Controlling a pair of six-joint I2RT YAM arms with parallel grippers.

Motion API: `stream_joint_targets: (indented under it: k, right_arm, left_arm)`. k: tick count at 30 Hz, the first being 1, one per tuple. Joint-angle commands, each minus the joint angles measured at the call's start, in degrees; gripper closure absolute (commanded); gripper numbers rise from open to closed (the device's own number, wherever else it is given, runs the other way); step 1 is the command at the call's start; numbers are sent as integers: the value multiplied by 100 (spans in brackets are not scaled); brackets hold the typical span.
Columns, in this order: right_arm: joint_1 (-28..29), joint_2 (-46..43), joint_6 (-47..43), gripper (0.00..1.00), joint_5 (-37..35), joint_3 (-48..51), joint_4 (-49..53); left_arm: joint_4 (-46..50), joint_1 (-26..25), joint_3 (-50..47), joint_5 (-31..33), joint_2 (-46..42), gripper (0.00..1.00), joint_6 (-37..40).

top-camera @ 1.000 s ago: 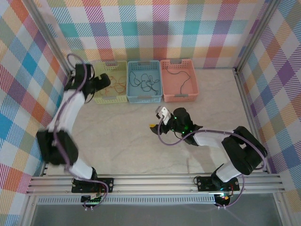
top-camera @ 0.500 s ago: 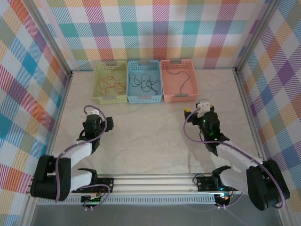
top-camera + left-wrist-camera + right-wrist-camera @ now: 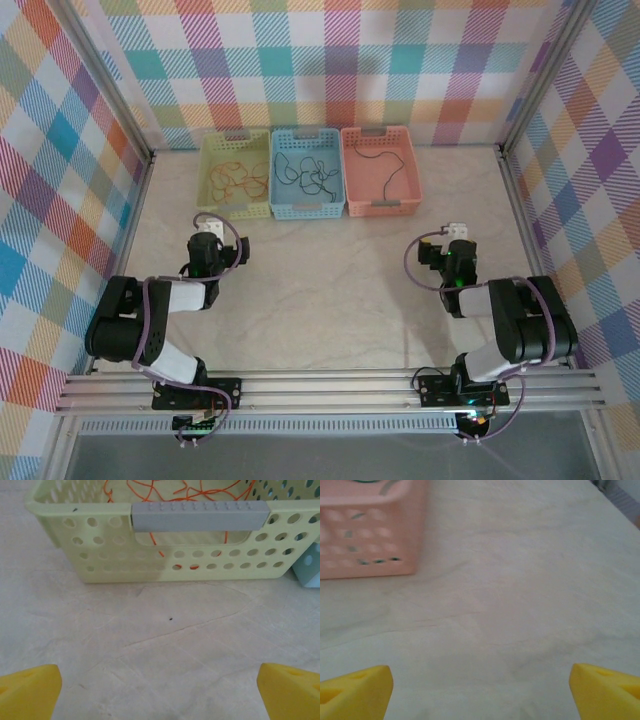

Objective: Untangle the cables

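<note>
L claw (image 3: 160,692) spread, R claw (image 3: 480,689) spread — orange cable (image 3: 194,567) close-up on L wrist

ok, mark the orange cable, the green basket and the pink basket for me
orange cable (image 3: 154,542), left wrist view, on the strand behind the handle opening.
green basket (image 3: 80,511), left wrist view, on the near rim.
pink basket (image 3: 380,500), right wrist view, on the top of the near wall.

We see the left black-and-white arm (image 3: 175,297) folded up tight on the near left. Its yellow-fingered left gripper (image 3: 208,238) is aimed at the far side, jaws spread wide. The right black-and-white arm (image 3: 505,318) is folded the same way on the near right, and its yellow-fingered right gripper (image 3: 455,240) is gaping wide too.
</note>
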State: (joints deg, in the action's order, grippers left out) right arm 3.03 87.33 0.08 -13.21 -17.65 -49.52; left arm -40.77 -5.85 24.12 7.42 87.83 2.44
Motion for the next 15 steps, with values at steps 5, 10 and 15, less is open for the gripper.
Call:
stream_joint_targets:
  k: [5, 10, 15]
  right_arm:
    - [-201, 68, 278, 0, 640, -469, -62]
    - [-205, 48, 278, 0, 640, -476, 9]
    - [-186, 39, 266, 0, 644, -450, -38]
  left_arm:
    - [-540, 112, 1, -291, 180, 0, 48]
    - [-470, 290, 33, -540, 192, 0, -66]
    - [-484, 285, 23, -514, 176, 0, -57]
